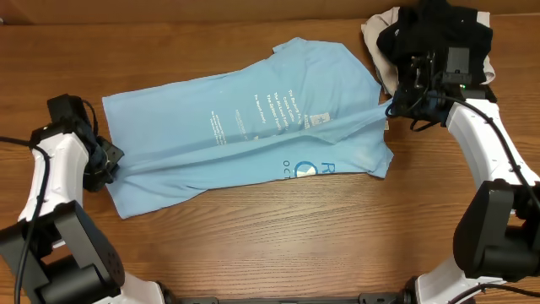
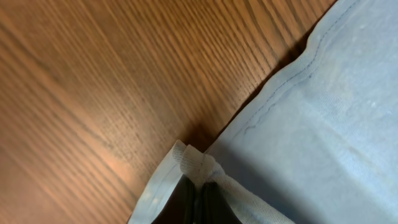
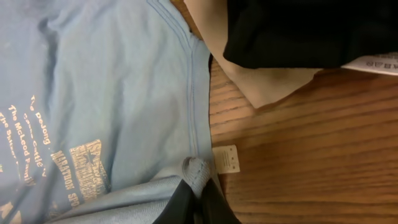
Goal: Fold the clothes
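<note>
T-shirt (image 1: pixel 245 127): light blue, spread on the wooden table (image 1: pixel 278 253) with its lettering facing up. A taut crease runs across it from one of my grips to the other.
my left gripper (image 1: pixel 108 160): at the T-shirt's left edge, fingers pressed together on a bunched bit of its hem.
my right gripper (image 1: pixel 395 108): at the T-shirt's right edge, fingers pinching a small fold of blue cloth by a seam.
black garment (image 1: pixel 434 34): heaped beyond the T-shirt's far right corner.
cream garment (image 1: pixel 375 29): under the black garment, its edge just beside the T-shirt.
tag (image 3: pixel 226 158): small, flat on the wood, just beside the T-shirt's seam.
</note>
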`<state>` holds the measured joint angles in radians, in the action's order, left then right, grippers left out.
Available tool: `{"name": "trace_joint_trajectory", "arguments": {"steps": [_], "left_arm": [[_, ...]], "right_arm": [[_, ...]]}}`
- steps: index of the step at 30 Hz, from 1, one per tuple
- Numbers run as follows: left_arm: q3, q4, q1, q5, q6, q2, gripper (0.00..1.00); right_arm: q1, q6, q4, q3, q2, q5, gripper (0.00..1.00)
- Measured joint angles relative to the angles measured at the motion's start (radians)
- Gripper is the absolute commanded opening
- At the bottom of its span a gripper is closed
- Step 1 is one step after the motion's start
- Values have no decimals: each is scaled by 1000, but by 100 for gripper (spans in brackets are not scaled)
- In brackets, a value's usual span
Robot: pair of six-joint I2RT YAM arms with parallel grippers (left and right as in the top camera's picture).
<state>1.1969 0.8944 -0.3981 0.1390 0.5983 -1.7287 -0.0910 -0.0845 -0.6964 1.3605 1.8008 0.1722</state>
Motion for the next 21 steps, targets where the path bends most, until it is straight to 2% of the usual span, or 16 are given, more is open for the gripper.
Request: {"name": "trace_joint_trajectory", "arguments": {"steps": [6,7,8,10,11,12,13,14,17,21], "left_arm": [[0,-3,17,0,0,-51,4],[0,-5,19,0,0,-59,4],[0,-6,23,1,0,-66,6],[0,-9,26,1,-4,-75,15],[0,-12,27,3,-6,-77,25],[0,-14,27,5,-9,-78,46],[0,-16,27,5,-10,-78,64],[0,-18,27,7,-6,-78,73],[14,26,23,7,-23,-79,87],[112,178,13,-9,-60,-87,95]], "right_arm": [[0,7,1,0,0,4,4],[0,6,0,0,0,4,9],[0,5,1,0,0,4,29],[0,7,1,0,0,3,77],[0,6,2,0,0,3,94],[0,7,2,0,0,3,100],[0,8,2,0,0,3,100],[0,8,-3,0,0,3,100],[0,10,-61,6,0,3,100],[0,10,-212,62,0,4,100]]}}
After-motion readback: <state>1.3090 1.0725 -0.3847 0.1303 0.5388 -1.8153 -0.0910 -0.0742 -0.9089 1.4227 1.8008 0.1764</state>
